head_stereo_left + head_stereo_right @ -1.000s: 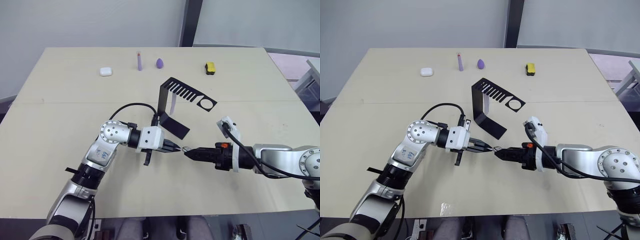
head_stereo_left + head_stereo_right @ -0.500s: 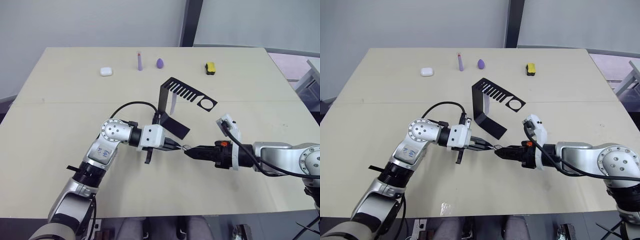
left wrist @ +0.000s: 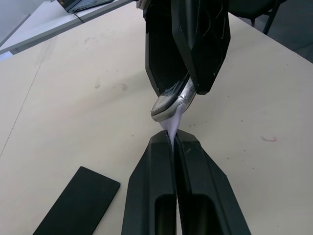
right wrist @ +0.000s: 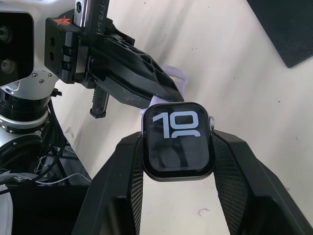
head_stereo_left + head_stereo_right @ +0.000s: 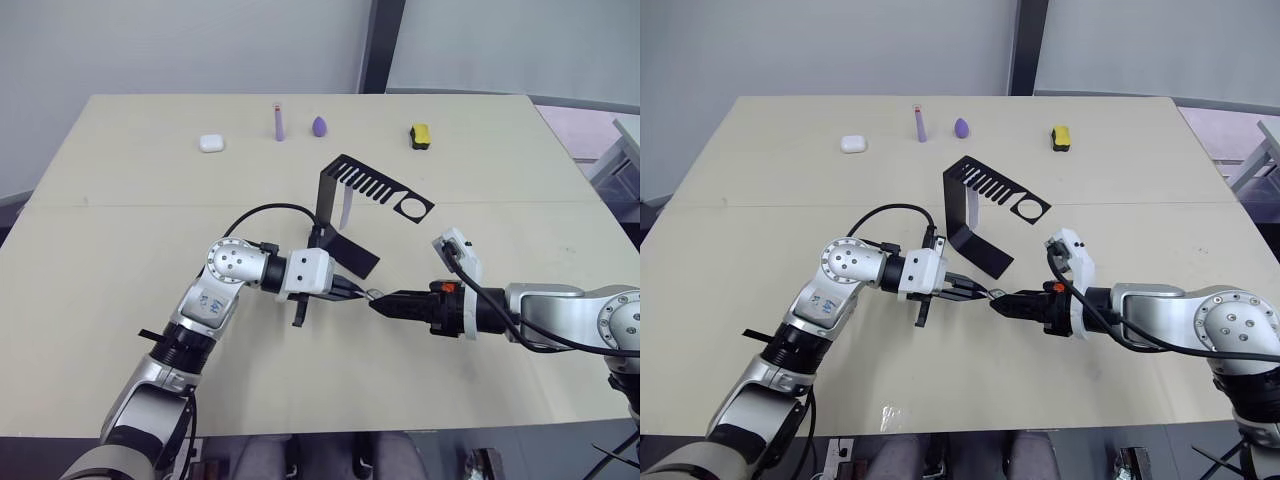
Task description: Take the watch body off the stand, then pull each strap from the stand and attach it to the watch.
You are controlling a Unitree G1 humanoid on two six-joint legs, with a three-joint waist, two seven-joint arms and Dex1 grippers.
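Observation:
My right gripper is shut on the watch body, a rounded-square case with white digits on a dark screen. My left gripper is shut on a pale lavender strap, whose end meets the edge of the watch body. The two grippers stand tip to tip low over the table, just in front of the stand's base. The black stand rises behind them, and a second pale strap hangs from its slotted top.
Along the far side of the table lie a white earbud case, a purple stick, a purple drop-shaped piece and a yellow-and-black block. The stand's flat base lies close to the left gripper.
The left arm has edged slightly to the right toward the right gripper. Both grippers keep their hold and stay tip to tip.

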